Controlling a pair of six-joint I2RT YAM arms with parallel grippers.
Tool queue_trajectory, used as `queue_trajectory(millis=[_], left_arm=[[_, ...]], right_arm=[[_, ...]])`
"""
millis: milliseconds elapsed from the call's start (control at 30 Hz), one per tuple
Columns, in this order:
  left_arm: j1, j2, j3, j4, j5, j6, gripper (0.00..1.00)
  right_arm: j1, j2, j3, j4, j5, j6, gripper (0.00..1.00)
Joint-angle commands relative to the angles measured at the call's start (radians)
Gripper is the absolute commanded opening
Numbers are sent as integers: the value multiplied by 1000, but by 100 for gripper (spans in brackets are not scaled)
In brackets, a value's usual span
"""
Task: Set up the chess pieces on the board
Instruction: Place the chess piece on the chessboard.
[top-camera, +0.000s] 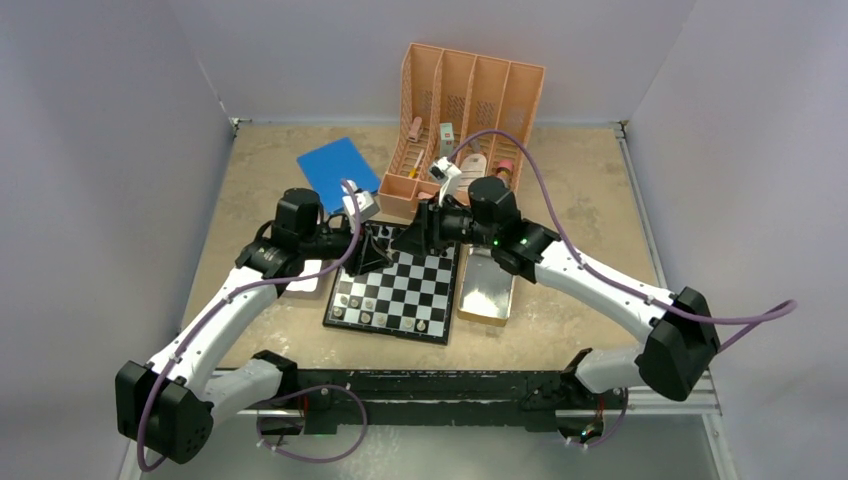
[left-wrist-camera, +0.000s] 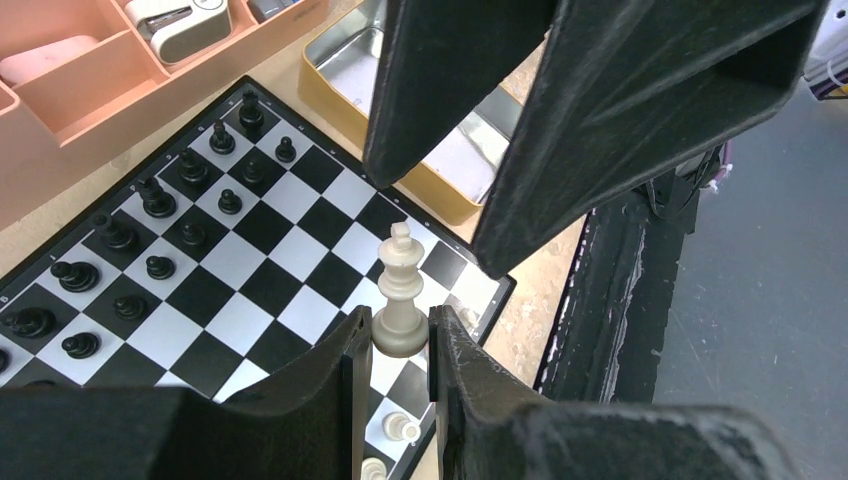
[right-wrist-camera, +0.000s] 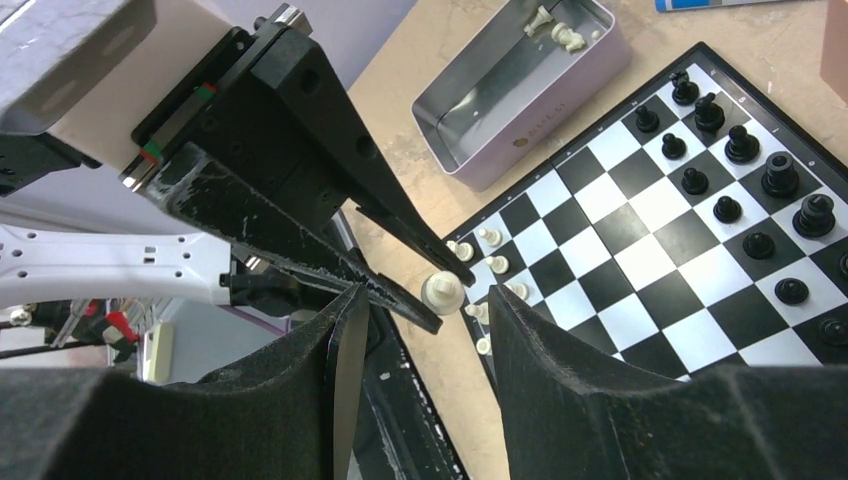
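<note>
Left gripper (left-wrist-camera: 400, 350) is pinching the white king (left-wrist-camera: 400, 285) at its base, holding it steeply tilted above the board (left-wrist-camera: 262, 228). Right gripper (right-wrist-camera: 425, 320) is hovering just beside it, jaws spread, gripping nothing. Black pieces (left-wrist-camera: 160, 200) are standing in two rows along one side.

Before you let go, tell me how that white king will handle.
Tall over a small round base, the white king would probably tip if nudged high. The left gripper pinches it low, so it might pivot. It looks rigid and light, and may slide on the glossy board.
</note>
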Motion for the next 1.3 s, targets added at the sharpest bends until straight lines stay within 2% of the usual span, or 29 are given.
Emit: queue_trajectory(millis=[0, 200, 367, 600, 767, 900, 933, 967, 1167, 1267], left_arm=[[-8, -22, -3, 52, 43, 28, 5], [-12, -24, -7, 56, 61, 29, 5], [-14, -30, -11, 61, 61, 29, 5], [-16, -32, -15, 61, 34, 28, 5], [-16, -12, 4, 33, -39, -2, 22], [-16, -1, 17, -11, -76, -18, 28], [-16, -7, 17, -17, -84, -23, 38], [-16, -16, 13, -19, -92, -29, 43], [-16, -86, 12, -40, -164, -37, 48], [-16, -130, 15, -61, -232, -88, 50]], right_arm=[[16, 14, 63, 41, -1, -8, 51], [31, 46, 75, 30, 13, -14, 49], [37, 57, 76, 30, 20, -17, 43], [40, 52, 66, 28, 35, -22, 22], [40, 11, 27, 43, 109, -25, 16], [40, -45, -9, 44, 219, -25, 16], [40, -57, -21, 44, 243, -24, 16], [40, -68, -25, 44, 259, -26, 16], [40, -99, -52, 50, 292, -37, 16], [41, -98, -65, 55, 296, -47, 16]])
